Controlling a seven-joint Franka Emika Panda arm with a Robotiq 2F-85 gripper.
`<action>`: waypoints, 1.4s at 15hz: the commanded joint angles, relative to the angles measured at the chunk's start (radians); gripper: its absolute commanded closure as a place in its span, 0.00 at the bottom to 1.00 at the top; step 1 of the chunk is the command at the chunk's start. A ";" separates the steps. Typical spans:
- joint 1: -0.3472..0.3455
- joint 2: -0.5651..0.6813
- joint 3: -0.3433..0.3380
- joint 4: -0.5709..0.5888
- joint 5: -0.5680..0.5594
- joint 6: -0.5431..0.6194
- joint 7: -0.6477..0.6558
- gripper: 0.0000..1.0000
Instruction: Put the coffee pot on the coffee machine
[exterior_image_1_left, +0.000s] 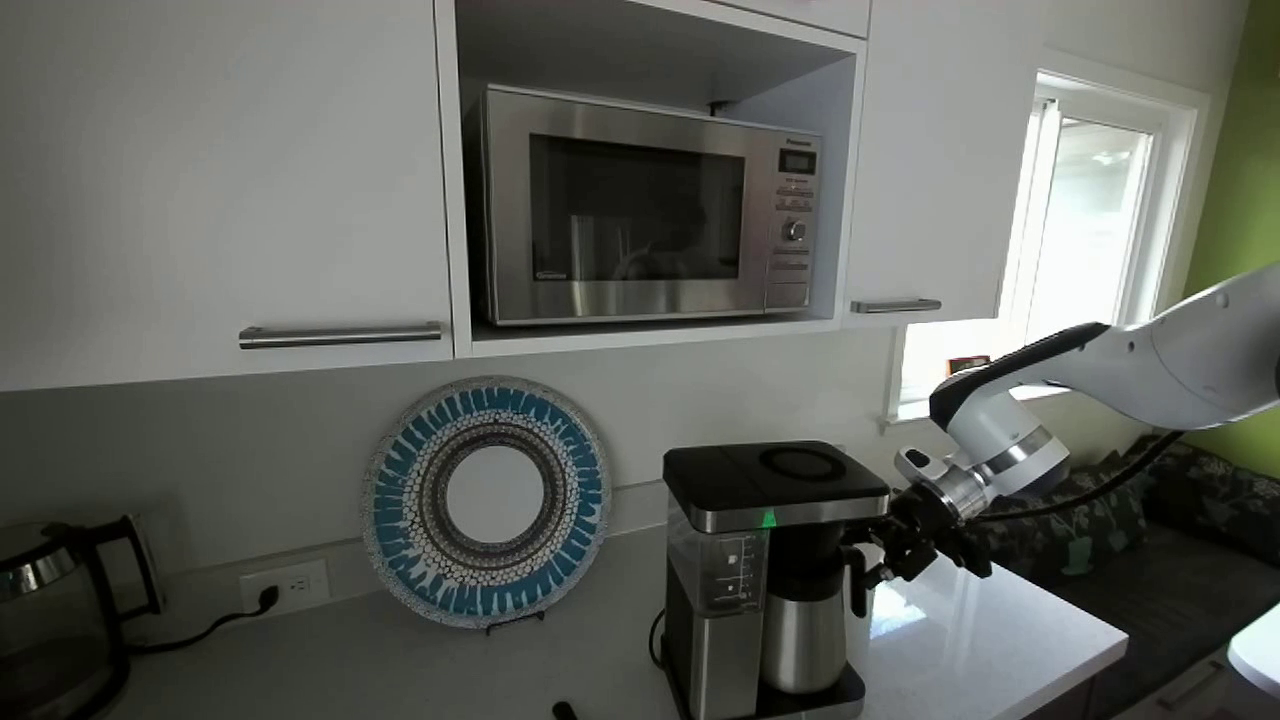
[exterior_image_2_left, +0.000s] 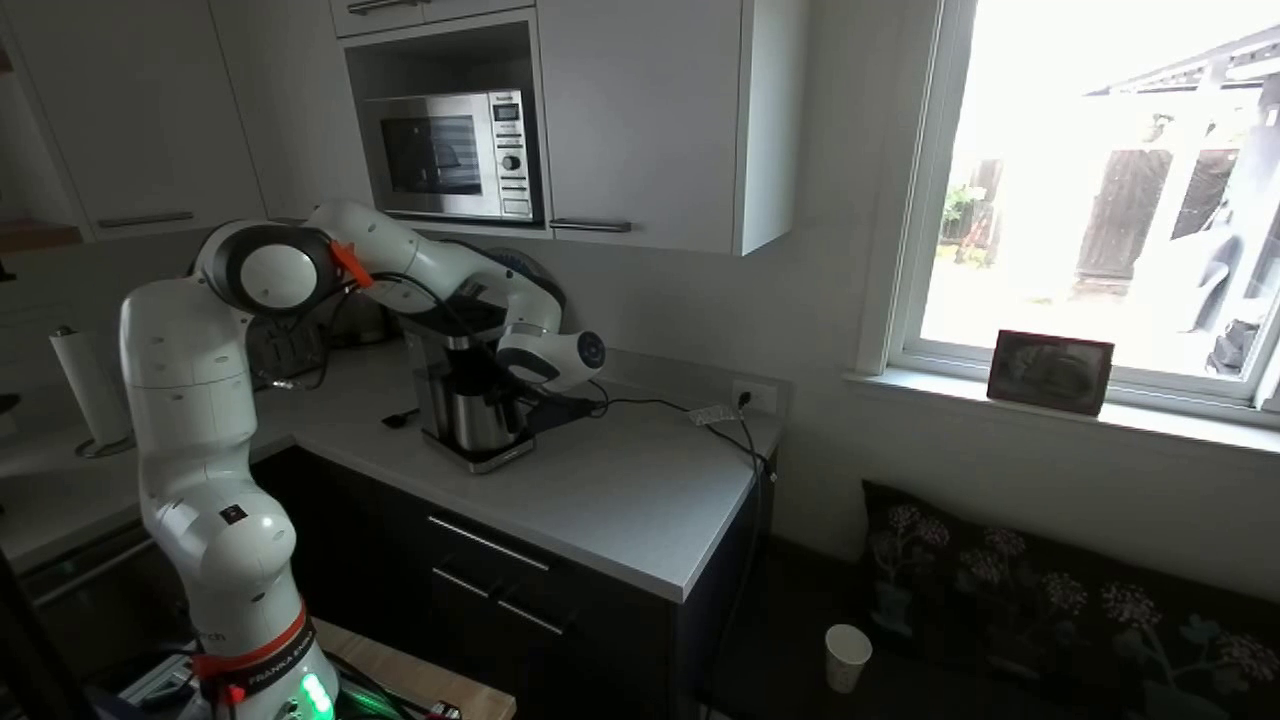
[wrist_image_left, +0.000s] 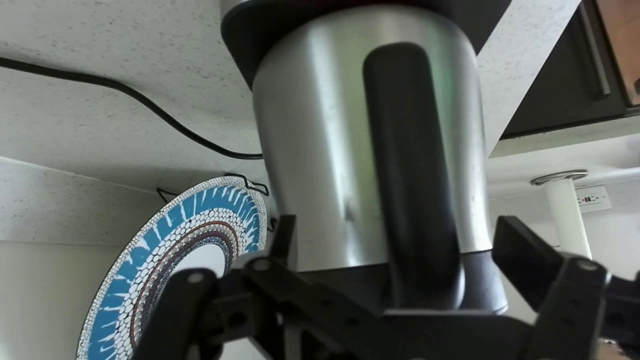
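In a kitchen with white cupboards (exterior_image_1_left: 230, 180) and a bright window (exterior_image_1_left: 1095, 220), along a pale counter (exterior_image_1_left: 400, 670). Find the coffee pot (exterior_image_1_left: 803, 645) upright on the dark base of the coffee machine (exterior_image_1_left: 722, 660), beneath its black top. In the wrist view, see the gripper (wrist_image_left: 402, 245) with fingers (wrist_image_left: 525, 260) well apart, pot handle (wrist_image_left: 412, 175) between, gaps to either side; less clear in both exterior views. In an exterior view alone, notice a paper cup (exterior_image_2_left: 847, 655) near a patterned cushion (exterior_image_2_left: 960, 570). Read "Panasonic" on the microwave (exterior_image_1_left: 640, 205), "FRANKA" around the arm's base (exterior_image_2_left: 262, 668); cannot read the marks on the water tank (exterior_image_1_left: 735, 575).
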 joint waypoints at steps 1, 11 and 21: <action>-0.005 -0.022 -0.010 -0.004 -0.038 0.001 -0.016 0.00; -0.037 -0.120 -0.048 0.027 -0.325 -0.073 0.013 0.00; -0.056 -0.317 -0.087 -0.005 -0.463 -0.029 0.244 0.00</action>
